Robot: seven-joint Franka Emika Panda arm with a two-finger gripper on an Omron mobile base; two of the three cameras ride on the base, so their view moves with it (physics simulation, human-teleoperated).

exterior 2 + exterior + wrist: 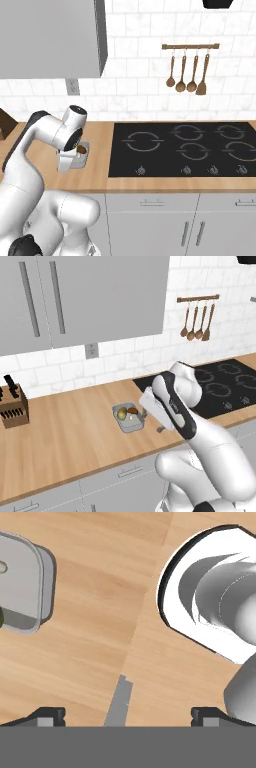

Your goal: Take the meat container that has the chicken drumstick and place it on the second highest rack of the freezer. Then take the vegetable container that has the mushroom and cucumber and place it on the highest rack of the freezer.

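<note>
Knife block (pixel 13 406) far left on wooden counter (pixel 75 441). Grey vegetable container (pixel 129 417) mid-counter, left of black cooktop (pixel 185 147); cucumber (pixel 121 414) and mushroom (pixel 132 410) side by side inside. Gripper (pixel 127 714) above bare counter just right of container, fingertips spread wide, pinching nothing. Container edge at left of hand view. Wooden utensils (pixel 197 318) hanging on tiled wall, upper right.

The wooden counter (pixel 75 426) carries a grey vegetable container (pixel 129 418), a knife block (pixel 13 404) at its left end, and a black cooktop (pixel 185 147).
</note>
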